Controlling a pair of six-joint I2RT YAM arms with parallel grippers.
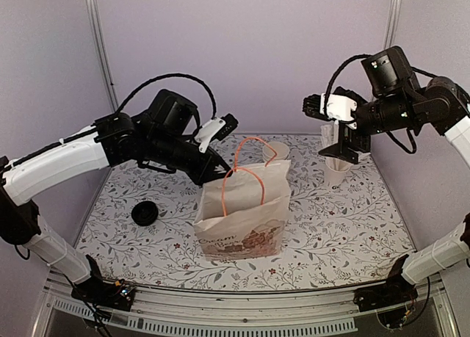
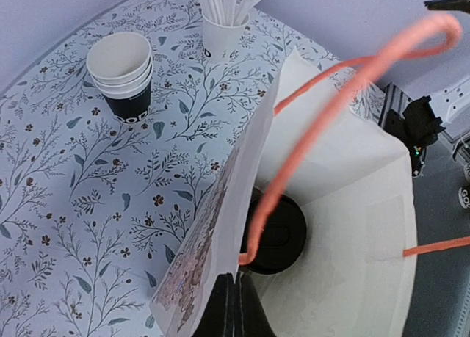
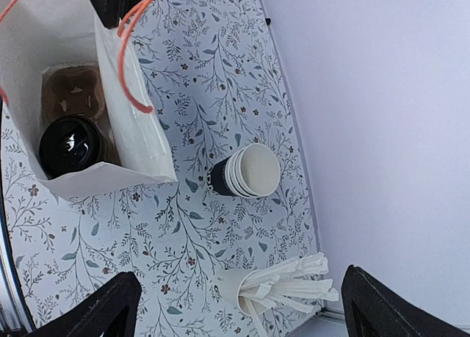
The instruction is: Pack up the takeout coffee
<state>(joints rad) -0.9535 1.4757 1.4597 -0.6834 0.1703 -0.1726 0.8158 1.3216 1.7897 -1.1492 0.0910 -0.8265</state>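
Pinched shut on the paper bag [image 2: 352, 153] rim, the left hand [image 2: 236, 311] is holding it open (steadying it, probably) while the takeout coffee [image 2: 285, 238] is sitting inside and the right hand [image 3: 241, 285] is hovering, spread wide.

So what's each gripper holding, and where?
The left gripper pinches the paper bag by its top rim; the right gripper is open, holding nothing.

Matt white paper bag [image 1: 246, 212], smooth orange cord handles [image 2: 323, 124]. Down inside, the coffee lid [image 3: 71, 145] gleams, glossy black plastic, next to a rough brown cardboard tray [image 3: 73, 93]. Floral table cover [image 1: 330, 227] looks matt.
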